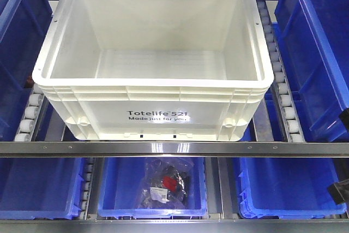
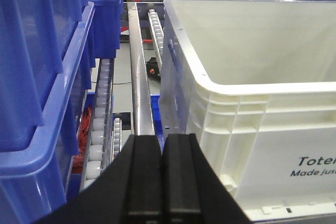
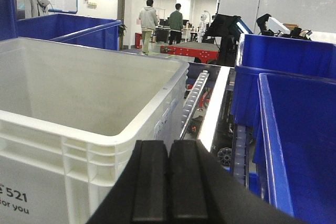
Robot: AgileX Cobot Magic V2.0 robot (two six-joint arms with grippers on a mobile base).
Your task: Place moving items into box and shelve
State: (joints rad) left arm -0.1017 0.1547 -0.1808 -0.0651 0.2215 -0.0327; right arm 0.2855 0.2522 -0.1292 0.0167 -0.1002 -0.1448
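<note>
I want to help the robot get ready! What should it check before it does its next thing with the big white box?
1. White Totelife crate sits on the roller shelf: ok.
2. Crate inside: nothing visible in it, no toy foods in any view: not ok.
3. Left gripper shut, holding nothing: ok.
4. Right gripper shut, holding nothing: ok.
5. Both grippers beside the crate's front corners, not touching it: ok.
6. Blue bins stand close on both sides; room to move the crate: cannot tell.

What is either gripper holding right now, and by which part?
Nothing. The left gripper and right gripper both have their fingers pressed together with nothing between, each beside the white crate.
</note>
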